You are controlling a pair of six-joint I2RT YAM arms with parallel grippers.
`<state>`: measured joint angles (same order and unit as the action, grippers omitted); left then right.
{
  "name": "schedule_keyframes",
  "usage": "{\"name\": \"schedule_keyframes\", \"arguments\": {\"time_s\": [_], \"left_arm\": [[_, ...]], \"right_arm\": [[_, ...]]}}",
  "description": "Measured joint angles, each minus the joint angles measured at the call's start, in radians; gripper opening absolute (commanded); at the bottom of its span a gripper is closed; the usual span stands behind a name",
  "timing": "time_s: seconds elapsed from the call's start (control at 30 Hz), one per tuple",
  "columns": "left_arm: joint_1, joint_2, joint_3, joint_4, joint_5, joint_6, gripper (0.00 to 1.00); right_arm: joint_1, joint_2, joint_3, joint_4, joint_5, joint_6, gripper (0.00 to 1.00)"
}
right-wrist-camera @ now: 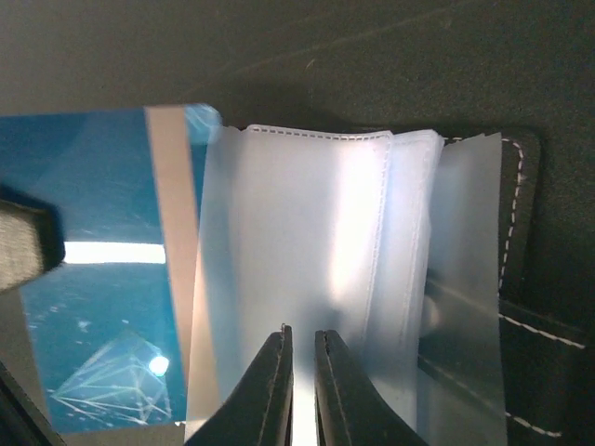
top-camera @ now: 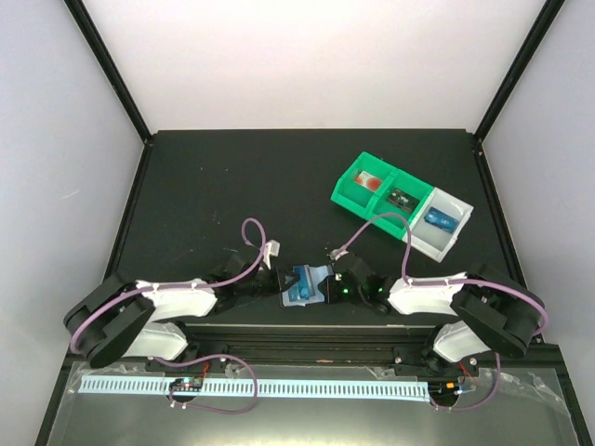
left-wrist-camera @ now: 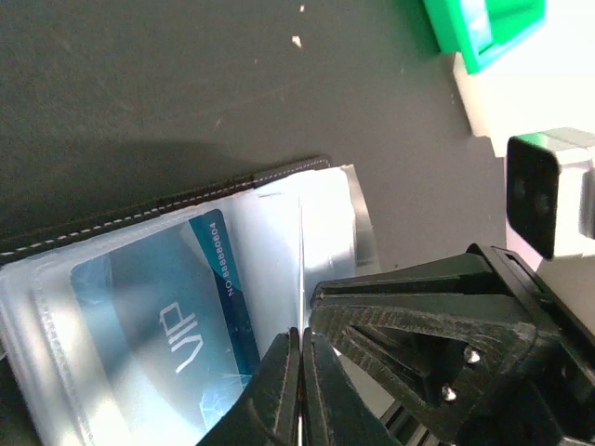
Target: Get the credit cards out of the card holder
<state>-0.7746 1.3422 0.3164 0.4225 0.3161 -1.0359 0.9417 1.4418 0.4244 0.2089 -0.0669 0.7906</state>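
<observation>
Two grippers are meeting at the card holder [top-camera: 307, 284], which is lying open near the 6 o'clock edge of the worktop [top-camera: 232, 186]. Your left gripper [left-wrist-camera: 299, 390] is pinching a blue credit card, jaws nearly together. Your right gripper [right-wrist-camera: 299, 386] is nipping a clear sleeve page from the 3 o'clock side. Another blue credit card [left-wrist-camera: 158, 321] is showing through a sleeve. At 2 o'clock from the holder, the tray [top-camera: 351, 193] is standing well apart.
</observation>
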Motion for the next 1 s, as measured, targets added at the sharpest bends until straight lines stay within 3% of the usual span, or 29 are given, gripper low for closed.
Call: {"name": "schedule_keyframes", "arguments": {"time_s": [0.43, 0.63, 1.0], "left_arm": [[0.0, -0.39, 0.026, -0.313, -0.183, 0.203, 0.02], [-0.015, -0.506, 0.033, -0.372, -0.264, 0.419, 0.02], [-0.115, -0.654, 0.044, -0.352, -0.393, 0.826, 0.02]], "right_arm": [[-0.001, -0.185, 0.046, -0.241, 0.022, -0.002, 0.21], [-0.001, -0.288, 0.16, -0.379, 0.004, 0.022, 0.25], [-0.001, -0.296, 0.395, -0.558, -0.058, 0.17, 0.27]]}}
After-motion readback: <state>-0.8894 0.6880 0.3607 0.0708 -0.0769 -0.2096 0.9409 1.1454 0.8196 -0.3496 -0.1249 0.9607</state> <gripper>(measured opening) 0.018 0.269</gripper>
